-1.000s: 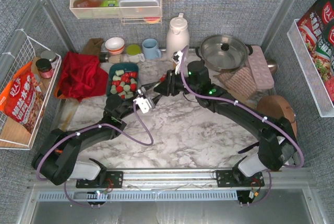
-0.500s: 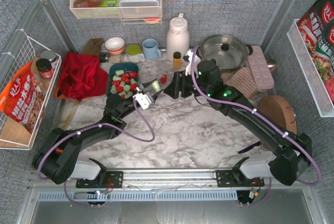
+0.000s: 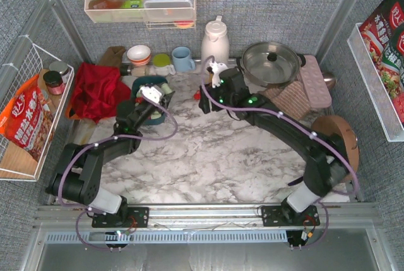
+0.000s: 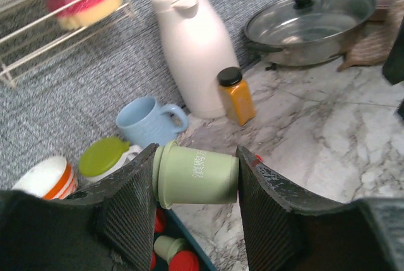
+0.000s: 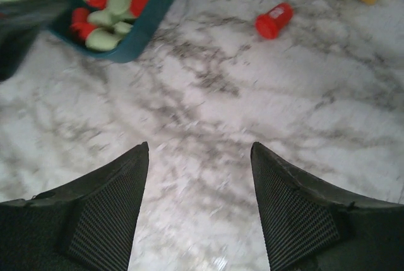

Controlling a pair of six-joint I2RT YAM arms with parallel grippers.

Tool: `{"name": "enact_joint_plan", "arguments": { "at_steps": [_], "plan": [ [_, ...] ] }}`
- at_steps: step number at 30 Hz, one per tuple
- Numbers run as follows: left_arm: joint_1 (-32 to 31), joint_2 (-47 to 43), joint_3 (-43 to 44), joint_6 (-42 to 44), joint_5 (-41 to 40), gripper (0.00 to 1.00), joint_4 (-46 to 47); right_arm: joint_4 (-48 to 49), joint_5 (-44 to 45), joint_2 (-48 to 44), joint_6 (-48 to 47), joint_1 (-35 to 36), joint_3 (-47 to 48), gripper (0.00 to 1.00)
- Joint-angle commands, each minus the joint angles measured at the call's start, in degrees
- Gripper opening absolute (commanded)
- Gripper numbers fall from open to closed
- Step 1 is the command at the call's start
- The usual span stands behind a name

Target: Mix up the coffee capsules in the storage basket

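left gripper | clamps tapered mint-green capsule | veined marble tabletop

Over the storage basket the way down is taken by the left hand, whose fingers are closed on a mint green capsule. A bunched red cloth lies just left of the basket. Behind the basket, a bowl, a green lid and a blue mug stand close-packed. Right of the basket, bare counter runs to a red capsule lying on its side. The right hand hangs just right of this capsule with its jaws apart. Behind the red capsule stand an amber bottle and a white jug, and a lidded pot farther right. On the near side of the basket the counter is bare, crossed only by the two arms.
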Motion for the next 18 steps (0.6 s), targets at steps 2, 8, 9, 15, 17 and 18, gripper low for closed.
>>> {"name": "enact_joint_plan", "arguments": {
  "at_steps": [2,8,9,15,17,18],
  "plan": [
    [3.21,2.16,4.68,-3.39,-4.9,0.0,-5.85,9.9,3.04,13.39,-8.48,-1.08,7.21,0.7],
    [7.17,7.16,13.71,-2.41,-8.43,0.0,-21.63,8.34,8.06,32.52,-8.72,-2.5,23.17,0.71],
    [7.86,8.33,15.43,-2.81,-8.52,0.0,-23.88,6.93,9.77,35.03,-7.43,-2.82,26.27,0.71],
    [9.28,17.05,27.75,-6.77,-7.89,0.01,-41.63,-0.92,14.73,45.66,1.76,-4.09,40.17,0.69],
    [9.5,20.57,33.91,-7.9,-8.59,0.01,-49.98,-2.05,15.61,47.55,4.15,-4.09,42.45,0.68],
    [9.52,22.2,37.4,-8.22,-8.7,0.01,-53.29,-2.58,15.7,48.27,4.95,-4.09,43.04,0.68]
  ]
}}
